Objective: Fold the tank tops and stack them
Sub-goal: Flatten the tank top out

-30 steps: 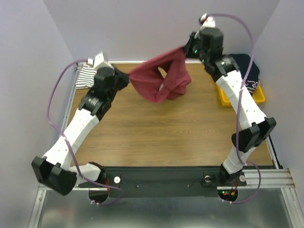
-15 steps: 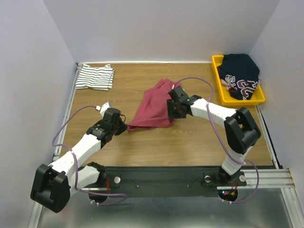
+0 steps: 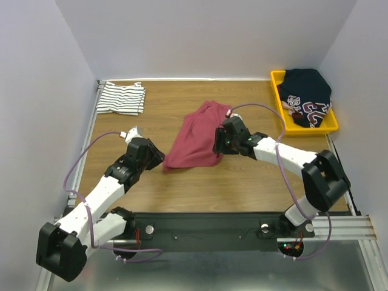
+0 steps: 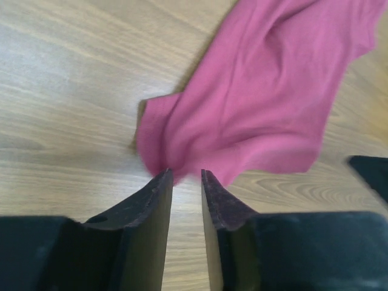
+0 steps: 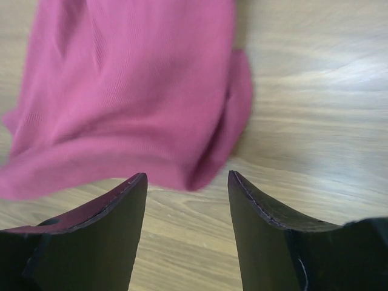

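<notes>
The maroon tank top (image 3: 195,138) lies loosely spread on the middle of the wooden table. My left gripper (image 3: 159,159) sits low at its near-left corner. In the left wrist view that gripper (image 4: 187,173) is open by a narrow gap with bare wood between the fingers, and the maroon cloth (image 4: 260,97) ends right at the tips. My right gripper (image 3: 219,143) is at the top's right edge. It stands wide open (image 5: 188,176), with the cloth's (image 5: 133,91) folded edge just beyond the tips. The striped tank top (image 3: 122,98) lies folded in the far left corner.
A yellow tray (image 3: 278,103) at the back right holds a dark navy garment (image 3: 307,91) with red and white print. Purple walls close in the table on three sides. The arm bases sit on a black rail (image 3: 206,230) at the near edge.
A second ago both grippers held the maroon top stretched in the air at the back. They have brought it down onto the table and both have opened, letting it go.
</notes>
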`<state>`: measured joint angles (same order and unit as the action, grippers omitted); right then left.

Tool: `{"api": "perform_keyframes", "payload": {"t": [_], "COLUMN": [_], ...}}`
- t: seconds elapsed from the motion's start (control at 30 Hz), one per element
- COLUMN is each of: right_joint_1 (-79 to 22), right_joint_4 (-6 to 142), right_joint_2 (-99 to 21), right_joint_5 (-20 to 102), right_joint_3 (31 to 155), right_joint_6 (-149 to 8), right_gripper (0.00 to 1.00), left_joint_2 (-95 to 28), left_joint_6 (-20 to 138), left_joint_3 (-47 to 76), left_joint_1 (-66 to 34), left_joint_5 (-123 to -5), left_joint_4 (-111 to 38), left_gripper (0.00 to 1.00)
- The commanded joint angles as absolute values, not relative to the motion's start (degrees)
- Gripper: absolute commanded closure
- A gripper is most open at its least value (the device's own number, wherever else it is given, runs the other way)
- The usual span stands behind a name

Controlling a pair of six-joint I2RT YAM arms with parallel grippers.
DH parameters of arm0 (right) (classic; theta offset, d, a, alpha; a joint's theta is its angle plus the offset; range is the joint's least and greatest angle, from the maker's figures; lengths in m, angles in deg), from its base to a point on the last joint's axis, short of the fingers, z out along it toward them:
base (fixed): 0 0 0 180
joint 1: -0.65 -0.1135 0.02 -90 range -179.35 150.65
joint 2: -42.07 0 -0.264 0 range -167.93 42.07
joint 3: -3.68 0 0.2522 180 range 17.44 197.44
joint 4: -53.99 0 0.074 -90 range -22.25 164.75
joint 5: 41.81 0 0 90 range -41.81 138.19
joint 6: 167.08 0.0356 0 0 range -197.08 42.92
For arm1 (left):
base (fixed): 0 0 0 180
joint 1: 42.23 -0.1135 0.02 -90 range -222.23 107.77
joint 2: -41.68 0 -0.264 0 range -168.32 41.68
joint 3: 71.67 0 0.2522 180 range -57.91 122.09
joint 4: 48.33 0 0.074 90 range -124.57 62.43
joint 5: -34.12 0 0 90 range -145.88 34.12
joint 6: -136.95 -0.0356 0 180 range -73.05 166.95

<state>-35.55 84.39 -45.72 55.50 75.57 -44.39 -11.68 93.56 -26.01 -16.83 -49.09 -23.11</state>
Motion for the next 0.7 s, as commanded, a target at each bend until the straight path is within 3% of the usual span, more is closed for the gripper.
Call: {"api": "perform_keyframes", "payload": {"t": [0.0, 0.17, 0.3, 0.4, 0.5, 0.6, 0.67], "right_joint_1": [-39.3, -39.7, -39.7, -39.7, -39.7, -39.7, -39.7], "right_joint_4": [78.7, 77.2, 76.7, 76.5, 76.5, 76.5, 76.5], "right_joint_2": [-50.3, -51.8, -51.1, -49.8, -48.5, -47.6, -47.1], "right_joint_5": [52.6, 56.9, 57.7, 57.9, 58.3, 58.6, 58.6], "right_joint_3": [74.6, 71.3, 70.1, 69.4, 68.3, 67.5, 67.1], "right_joint_6": [-42.4, -39.5, -38.8, -38.4, -38.0, -37.5, -37.4], "right_gripper": [0.38, 0.38, 0.38, 0.39, 0.39, 0.4, 0.4], "left_joint_2": [-8.2, -8.0, -14.1, -20.5, -26.0, -30.8, -34.3], "left_joint_6": [90.5, 89.2, 87.4, 87.5, 87.8, 88.1, 89.4], "left_joint_3": [-21.9, -20.4, -20.0, -18.4, -16.9, -14.7, -13.6], "left_joint_1": [-16.7, -15.6, -11.4, -5.6, -2.8, 0.0, 2.8], "left_joint_5": [-49.7, -49.4, -49.6, -46.1, -43.8, -41.0, -38.9], "left_joint_4": [-21.9, -19.4, -20.4, -20.3, -20.5, -19.9, -18.6], "left_gripper": [0.55, 0.55, 0.7, 0.72, 0.8, 0.8, 0.73]}}
